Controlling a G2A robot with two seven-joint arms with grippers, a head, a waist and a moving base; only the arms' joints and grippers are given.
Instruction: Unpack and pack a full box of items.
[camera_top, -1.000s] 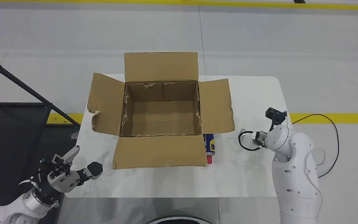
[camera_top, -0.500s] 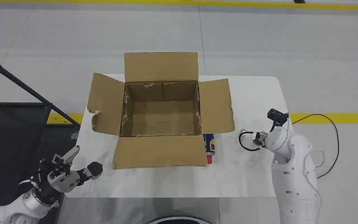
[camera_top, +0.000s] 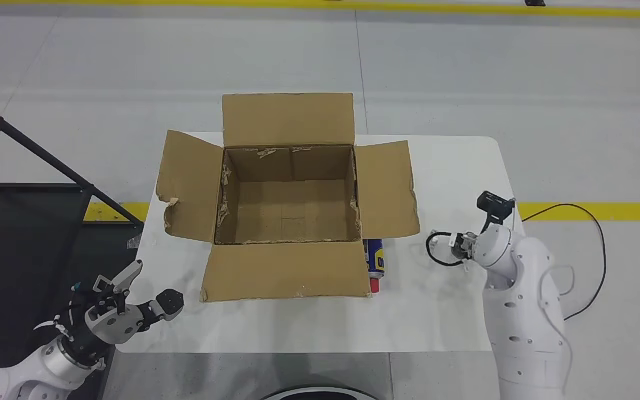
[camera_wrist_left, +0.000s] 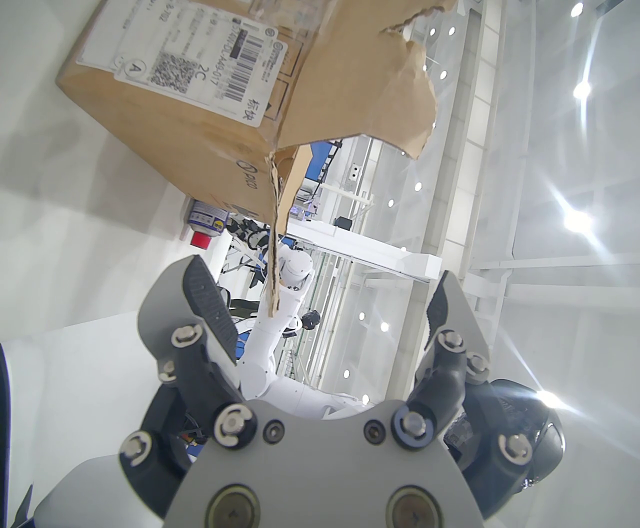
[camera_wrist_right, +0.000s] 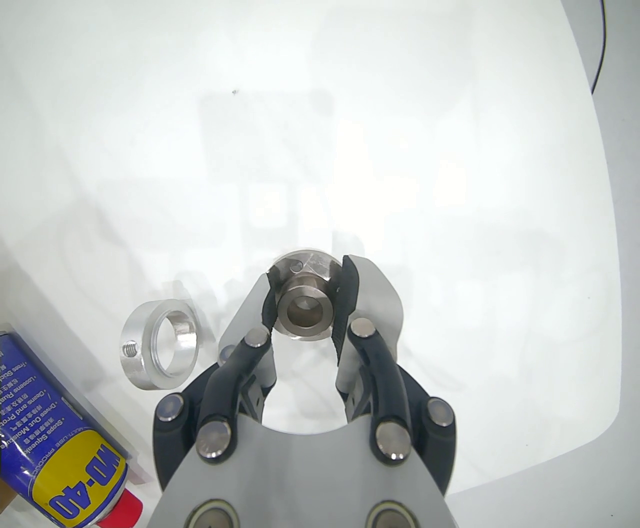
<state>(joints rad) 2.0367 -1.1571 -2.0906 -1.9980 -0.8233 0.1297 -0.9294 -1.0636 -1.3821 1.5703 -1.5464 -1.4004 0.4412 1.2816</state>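
Note:
An open cardboard box (camera_top: 290, 205), its flaps spread, stands mid-table and looks empty inside. A blue and yellow spray can (camera_top: 374, 262) lies against its front right corner. My right gripper (camera_top: 447, 246) is over the table right of the can, closing on a small metal bushing (camera_wrist_right: 305, 305) between its pads. A silver collar ring (camera_wrist_right: 160, 345) lies on the table between the bushing and the spray can (camera_wrist_right: 60, 450). My left gripper (camera_top: 150, 288) is open and holds nothing at the table's front left corner, facing the box (camera_wrist_left: 200, 110) and can (camera_wrist_left: 205, 225).
The white table (camera_top: 450, 170) has bare room right of the box and along its front edge. A black cable (camera_top: 590, 250) trails on the floor to the right. A dark frame (camera_top: 40, 240) stands left of the table.
The right arm has shifted very slightly, closing on the bushing. The left arm and the box have not moved.

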